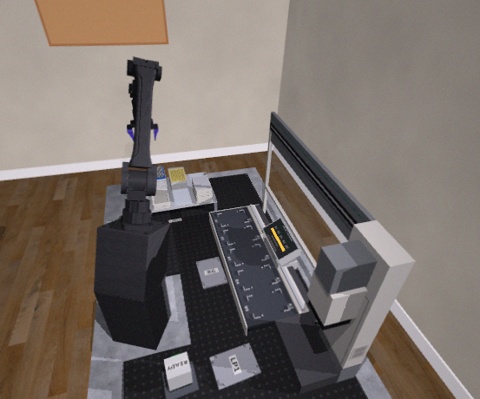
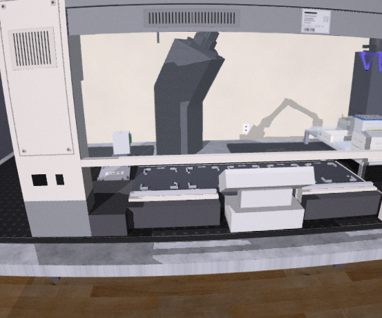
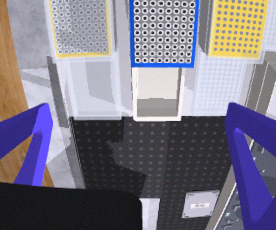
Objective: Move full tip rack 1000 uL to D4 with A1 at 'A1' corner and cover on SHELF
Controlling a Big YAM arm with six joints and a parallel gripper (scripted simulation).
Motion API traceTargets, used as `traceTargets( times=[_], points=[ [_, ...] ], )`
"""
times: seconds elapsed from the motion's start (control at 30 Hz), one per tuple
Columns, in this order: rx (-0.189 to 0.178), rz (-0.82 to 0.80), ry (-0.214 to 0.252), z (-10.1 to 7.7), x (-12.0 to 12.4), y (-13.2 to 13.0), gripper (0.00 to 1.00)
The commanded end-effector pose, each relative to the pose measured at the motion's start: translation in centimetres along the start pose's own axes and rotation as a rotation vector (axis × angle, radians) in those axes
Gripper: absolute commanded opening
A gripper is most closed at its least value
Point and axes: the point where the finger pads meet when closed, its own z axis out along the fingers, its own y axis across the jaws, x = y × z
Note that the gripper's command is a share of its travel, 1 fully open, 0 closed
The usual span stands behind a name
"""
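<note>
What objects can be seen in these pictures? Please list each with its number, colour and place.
Tip racks: three on the shelf; yellow-framed with pale rings, blue-framed with pale rings, yellow plate with dark holes.
Deck: one, dark grey with white corner brackets, beside the instrument; nothing stands on it.
RG nest: one, grey, between the pedestal and the deck.
READY button: one, white, near edge.
LP1 plate: one, grey, beside READY.
Instrument: one, white and grey, right side.
Arm: one, black, upright on a black pedestal.
Gripper: blue jaws open, holding nothing, high above the shelf.
</note>
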Motion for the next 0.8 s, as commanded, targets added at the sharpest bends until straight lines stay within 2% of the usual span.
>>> traceTargets(
  times=[0.0,0.07,0.1,0.17,0.2,0.27,0.3,0.33,0.77],
  points=[
    [0.014,0.008,-0.092,-4.9,-2.6,-3.6,1.0],
    [0.015,0.005,-0.085,-4.6,-2.3,-4.6,1.0],
    [0.014,0.001,-0.066,-3.9,-1.6,-4.4,1.0],
    [0.015,0.001,-0.062,-3.8,-1.4,-4.4,1.0],
    [0.01,-0.01,-0.065,-4.0,-1.5,-3.6,1.0],
    [0.01,-0.01,-0.065,-4.0,-1.5,-3.6,1.0],
    [0.001,-0.028,-0.045,-2.7,-1.3,-2.3,1.0],
    [0.001,-0.029,-0.043,-2.6,-1.3,-2.3,1.0],
    [0.001,-0.024,-0.043,-2.6,-1.3,-2.3,1.0]
  ],
)
